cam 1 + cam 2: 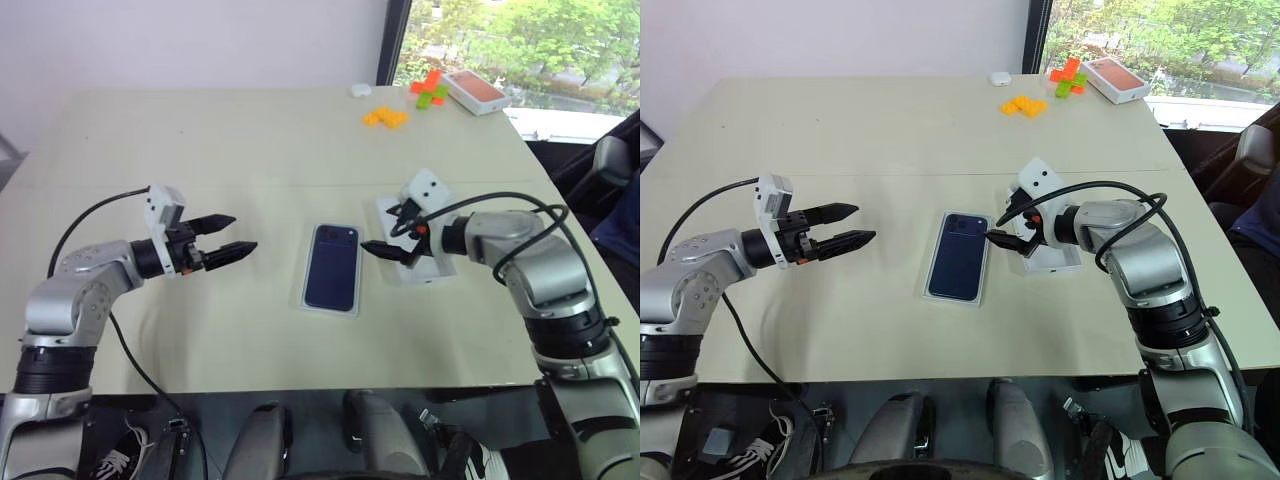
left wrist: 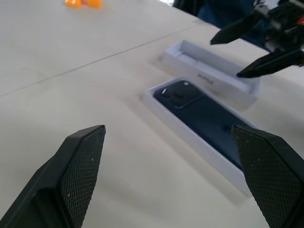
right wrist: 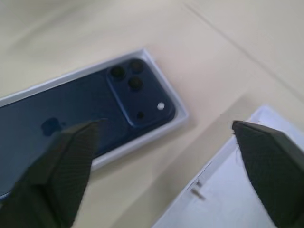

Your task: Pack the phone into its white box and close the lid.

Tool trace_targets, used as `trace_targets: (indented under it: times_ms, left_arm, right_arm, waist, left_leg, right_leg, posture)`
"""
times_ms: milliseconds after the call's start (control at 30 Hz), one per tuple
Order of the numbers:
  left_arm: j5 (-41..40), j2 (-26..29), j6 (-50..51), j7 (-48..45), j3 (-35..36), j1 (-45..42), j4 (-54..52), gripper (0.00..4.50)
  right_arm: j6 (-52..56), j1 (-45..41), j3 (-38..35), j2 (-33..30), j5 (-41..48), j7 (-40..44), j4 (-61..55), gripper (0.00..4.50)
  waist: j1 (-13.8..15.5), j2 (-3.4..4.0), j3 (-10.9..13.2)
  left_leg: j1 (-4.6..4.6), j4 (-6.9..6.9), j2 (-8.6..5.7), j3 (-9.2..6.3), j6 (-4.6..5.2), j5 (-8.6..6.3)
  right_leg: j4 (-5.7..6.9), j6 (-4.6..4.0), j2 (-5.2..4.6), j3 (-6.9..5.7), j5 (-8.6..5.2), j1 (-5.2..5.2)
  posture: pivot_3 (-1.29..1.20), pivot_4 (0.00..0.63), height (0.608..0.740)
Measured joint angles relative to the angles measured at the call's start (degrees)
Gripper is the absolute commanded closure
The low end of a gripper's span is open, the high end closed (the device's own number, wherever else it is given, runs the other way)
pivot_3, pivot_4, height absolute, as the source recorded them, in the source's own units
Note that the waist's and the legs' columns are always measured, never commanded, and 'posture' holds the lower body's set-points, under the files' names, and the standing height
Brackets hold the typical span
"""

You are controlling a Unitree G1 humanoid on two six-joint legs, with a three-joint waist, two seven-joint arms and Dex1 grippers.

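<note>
The phone (image 1: 332, 266) lies inside the white box (image 1: 301, 291); the lid (image 1: 428, 270) lies just beside it, inside up. Both the left end effector (image 1: 228, 236) and right end effector (image 1: 392, 231) are open, empty, the right one over the lid.

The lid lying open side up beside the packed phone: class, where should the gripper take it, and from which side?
Grip the lid by one long upright wall, coming from above. It lies flat and hollow side up, so the thin rim is the only graspable edge. The right gripper hovers open nearest.

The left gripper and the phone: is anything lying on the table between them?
No. In the left eye view, only bare table lies between the open left gripper and the phone in its white box.
</note>
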Motion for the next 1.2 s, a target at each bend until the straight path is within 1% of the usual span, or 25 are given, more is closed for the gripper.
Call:
trace_targets:
  times_ms: [167,367,500,567,700,900,1067,1200]
  left_arm:
    - [0.5,0.0,-4.1,-2.5,0.2,0.5,-0.3,0.0]
    - [0.1,-0.5,-4.8,-3.0,0.5,1.3,-1.9,0.0]
    - [0.2,-1.5,-5.2,-2.5,0.4,1.7,-2.2,0.0]
    - [0.2,-1.9,-5.2,-1.9,0.3,1.7,-2.4,0.0]
    - [0.2,-2.0,-5.2,-1.4,0.3,1.7,-3.2,0.0]
    - [1.4,-3.7,-5.5,-0.2,-0.2,0.7,-3.1,0.0]
    - [2.6,-5.3,-6.1,0.7,-0.9,0.6,-3.3,0.0]
    - [2.7,-5.3,-6.1,1.3,-0.9,1.4,-3.4,0.0]
  right_arm:
    - [7.8,-1.0,-0.1,0.7,0.1,-4.7,-0.5,0.02]
    - [12.4,-3.2,-0.1,1.1,-0.2,-8.9,2.5,0.02]
    - [17.8,-5.4,-0.8,4.6,1.3,-10.6,3.0,0.02]
    - [21.8,-7.3,-2.6,7.0,2.3,-11.9,3.9,0.02]
    - [26.9,-10.9,-4.6,9.1,3.1,-13.8,6.0,0.02]
    - [27.3,-11.9,-1.4,7.9,2.6,-16.4,10.9,0.02]
    - [31.6,-11.9,-1.7,9.9,2.3,-19.5,12.0,0.02]
    - [32.2,-11.9,-2.1,11.6,2.1,-21.8,13.1,0.02]
  waist:
    - [0.0,0.0,0.0]
    - [0.1,0.0,0.0]
    - [-0.1,0.0,0.0]
    - [-0.1,0.0,0.0]
    - [0.0,0.01,0.0]
    - [0.1,0.0,0.0]
    - [-0.3,0.0,0.0]
    - [-0.2,0.01,0.0]
  left_leg:
    - [-0.02,0.0,0.0,0.01,0.0,0.0]
    - [-0.02,0.0,-0.01,0.02,0.0,0.0]
    - [-0.02,0.0,0.01,0.01,0.0,0.0]
    - [-0.02,0.0,0.01,0.01,0.0,0.0]
    - [-0.03,0.0,0.01,0.0,0.01,0.0]
    - [-0.05,0.0,-0.05,0.04,0.01,-0.01]
    - [-0.04,-0.01,0.0,0.03,0.03,-0.01]
    - [-0.03,-0.01,0.03,0.01,0.03,-0.01]
  right_leg:
    - [-0.02,-0.01,0.0,0.0,0.0,0.0]
    - [-0.02,0.0,-0.01,0.01,0.0,-0.01]
    - [-0.01,0.06,0.01,0.01,0.04,-0.02]
    - [0.0,0.15,0.01,0.01,0.09,-0.02]
    - [-0.01,0.16,0.0,0.01,0.1,-0.02]
    - [-0.03,0.15,-0.04,0.02,0.1,-0.01]
    - [0.02,0.18,0.01,0.02,0.12,-0.06]
    - [0.04,0.18,0.04,0.01,0.12,-0.06]
  posture:
    - [0.0,0.15,0.74]
    - [0.0,0.15,0.74]
    - [0.0,0.15,0.74]
    - [0.0,0.15,0.74]
    - [0.0,0.15,0.74]
    - [0.0,0.15,0.74]
    - [0.0,0.15,0.74]
    - [0.0,0.15,0.74]
